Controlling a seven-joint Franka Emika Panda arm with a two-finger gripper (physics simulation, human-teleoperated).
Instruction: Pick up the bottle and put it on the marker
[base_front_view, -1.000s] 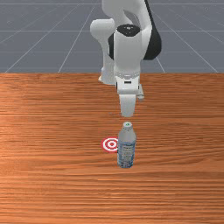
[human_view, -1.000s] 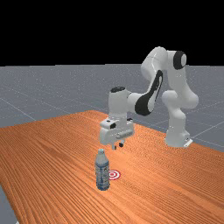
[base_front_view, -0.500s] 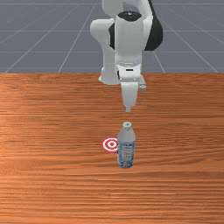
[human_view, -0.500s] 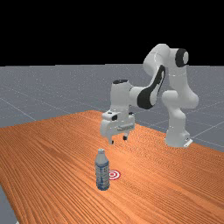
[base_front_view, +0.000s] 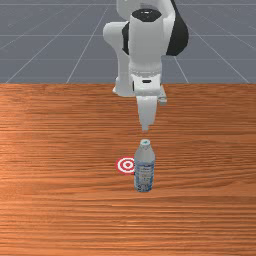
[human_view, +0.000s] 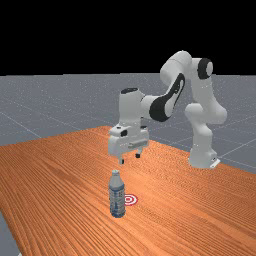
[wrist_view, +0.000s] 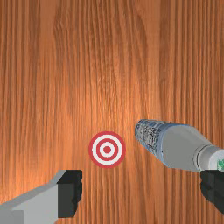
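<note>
Reaching for the bottle (base_front_view: 144, 170): step in hand, judged from the poses. Bottle: one, upright, just below and right of centre in the front view, label blue and white. Marker (base_front_view: 127, 165): one, red and white rings, flat, just beside it on the front view's left. End effector (human_view: 130, 158): one, fingers wide apart, holding nothing, above the bottle's height; in the wrist view one fingertip (wrist_view: 212, 186) lies against the cap (base_front_view: 145, 142) in line of sight.

Handling: centre the bottle between the fingers before lowering; a straight drop could clip the cap and tip it. Close on the body, evenly; lift clear, carry the short way, set down level, release once the base bears.

Surface: tabletop (base_front_view: 60, 210), orange-brown wood, streaked grain. Room: grey floor (base_front_view: 50, 50) with pale lines; black backdrop (human_view: 60, 35) across the far view's top.
</note>
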